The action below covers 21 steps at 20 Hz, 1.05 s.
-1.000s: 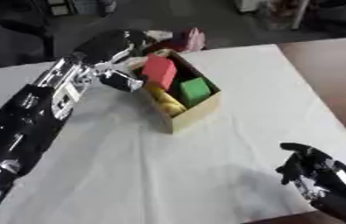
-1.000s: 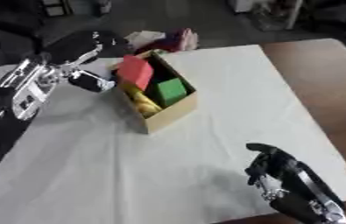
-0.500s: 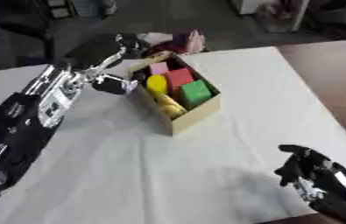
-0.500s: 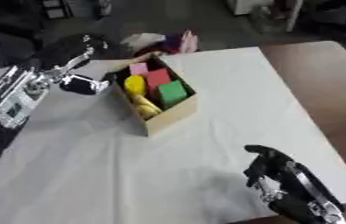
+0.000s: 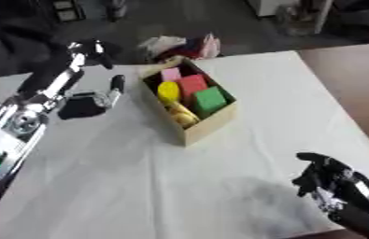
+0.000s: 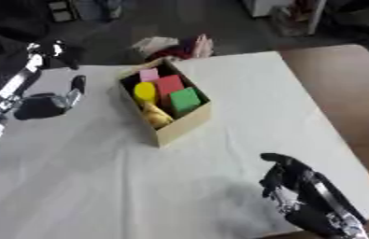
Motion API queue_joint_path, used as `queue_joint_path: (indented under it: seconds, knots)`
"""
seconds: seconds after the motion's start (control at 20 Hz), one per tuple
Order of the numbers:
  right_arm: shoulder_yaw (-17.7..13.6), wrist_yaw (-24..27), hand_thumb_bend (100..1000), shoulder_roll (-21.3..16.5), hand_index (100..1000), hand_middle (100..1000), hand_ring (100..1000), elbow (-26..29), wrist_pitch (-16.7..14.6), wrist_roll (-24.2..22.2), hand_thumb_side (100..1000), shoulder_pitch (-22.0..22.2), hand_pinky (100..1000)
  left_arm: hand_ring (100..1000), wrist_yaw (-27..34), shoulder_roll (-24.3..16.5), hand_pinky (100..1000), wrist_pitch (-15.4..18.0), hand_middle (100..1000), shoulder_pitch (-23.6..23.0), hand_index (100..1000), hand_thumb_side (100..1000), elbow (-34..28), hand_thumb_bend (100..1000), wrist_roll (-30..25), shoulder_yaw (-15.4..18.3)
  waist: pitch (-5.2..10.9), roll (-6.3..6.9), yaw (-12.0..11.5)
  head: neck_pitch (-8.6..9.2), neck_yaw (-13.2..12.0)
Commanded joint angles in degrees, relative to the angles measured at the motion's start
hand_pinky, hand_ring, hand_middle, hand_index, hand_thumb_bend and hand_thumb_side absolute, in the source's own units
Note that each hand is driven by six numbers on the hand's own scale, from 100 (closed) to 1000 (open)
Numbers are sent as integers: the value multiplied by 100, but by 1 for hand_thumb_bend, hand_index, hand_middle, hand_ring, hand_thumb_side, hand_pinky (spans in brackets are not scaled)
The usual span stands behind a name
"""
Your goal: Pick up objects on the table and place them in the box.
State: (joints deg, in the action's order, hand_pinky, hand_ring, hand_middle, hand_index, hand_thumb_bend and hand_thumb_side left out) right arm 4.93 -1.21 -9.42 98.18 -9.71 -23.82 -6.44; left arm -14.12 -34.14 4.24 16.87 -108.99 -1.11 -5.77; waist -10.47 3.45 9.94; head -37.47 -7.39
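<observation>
The left eye view showed more of the left forearm, which the right eye view cut at its edge. The left hand [image 5: 89, 100] hung over the white table [image 5: 138, 186] just left of the cardboard box [image 5: 189, 105], fingers relaxed and holding nothing. The box held pink, yellow, red and green blocks [image 5: 209, 99]. The right hand [image 6: 289, 184] rested near the lower right corner, fingers loosely curled and empty.

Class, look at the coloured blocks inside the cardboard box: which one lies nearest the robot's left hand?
The yellow block, on the box's left side. The pink, red and green pieces sit farther from the left hand.
</observation>
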Motion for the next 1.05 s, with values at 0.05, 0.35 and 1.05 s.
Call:
queue_joint_path:
  seconds: [0.05, 0.35, 1.05]
  knots:
    - [-66, -32, 100, -106, 849, 480, 465, 88, 1, 59, 363, -2, 696, 628, 442, 255, 752, -34, 644, -399, 835, 419, -512, 100, 127, 335, 108, -8, -26, 0, 6]
    - [-99, -40, 100, -89, 849, 480, 466, 74, 14, 104, 373, 85, 696, 623, 589, 990, 745, 55, 635, -998, 825, 493, -560, 100, 283, 569, 166, -16, -87, -155, -112]
    - [-118, -39, 100, -78, 849, 480, 466, 73, 28, 124, 377, 123, 696, 627, 693, 1761, 745, -182, 635, -1269, 820, 582, -558, 100, 333, 653, 179, -28, -199, -260, -249]
